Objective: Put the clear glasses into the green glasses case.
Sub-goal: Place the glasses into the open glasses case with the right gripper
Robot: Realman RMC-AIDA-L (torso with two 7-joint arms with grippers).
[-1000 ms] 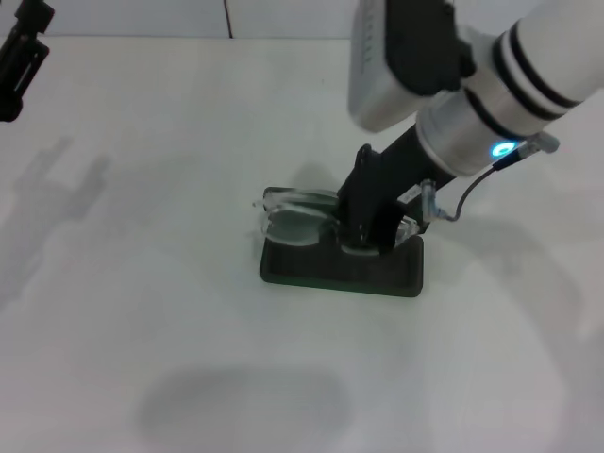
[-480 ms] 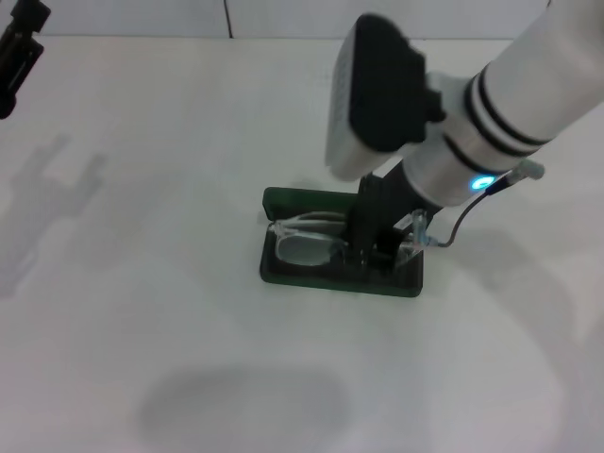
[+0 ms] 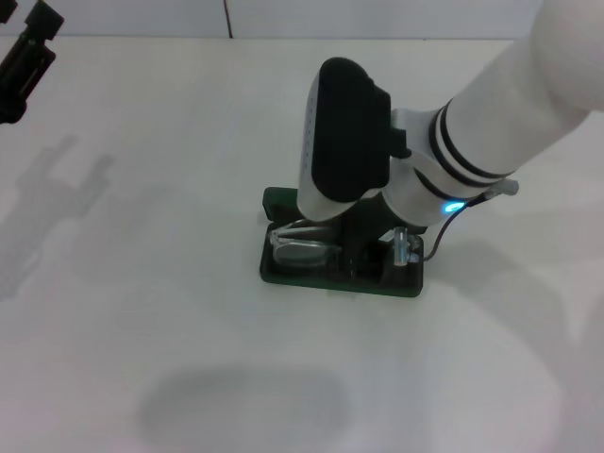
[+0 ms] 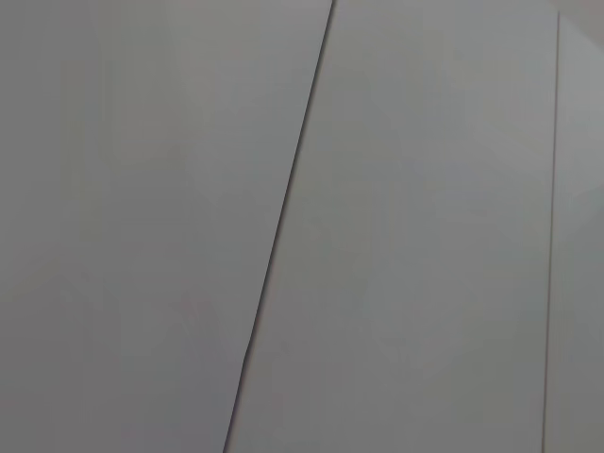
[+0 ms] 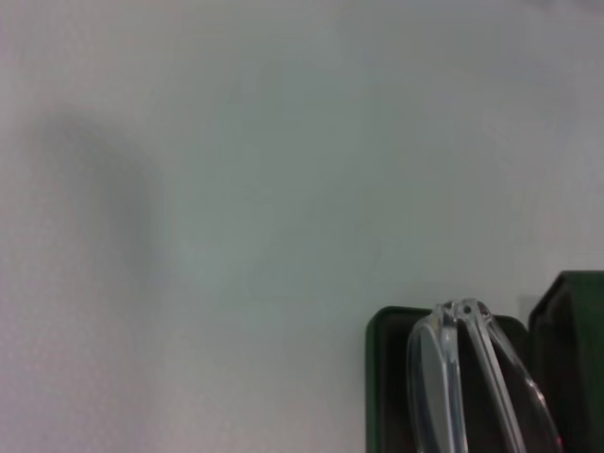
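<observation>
Glasses: the clear glasses (image 3: 304,247) are held in the right gripper, which is lowering them into the open green glasses case (image 3: 283,272) on the white table (image 3: 142,283). Left gripper (image 3: 24,61) is hanging at the far left edge.

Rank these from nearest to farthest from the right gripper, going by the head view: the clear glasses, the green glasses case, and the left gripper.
1. The clear glasses: right at the right gripper, being lowered into the case.
2. The green glasses case: directly under and around the glasses; nearly a tie with them.
3. The left gripper: far off at the table's far left corner, raised.
</observation>
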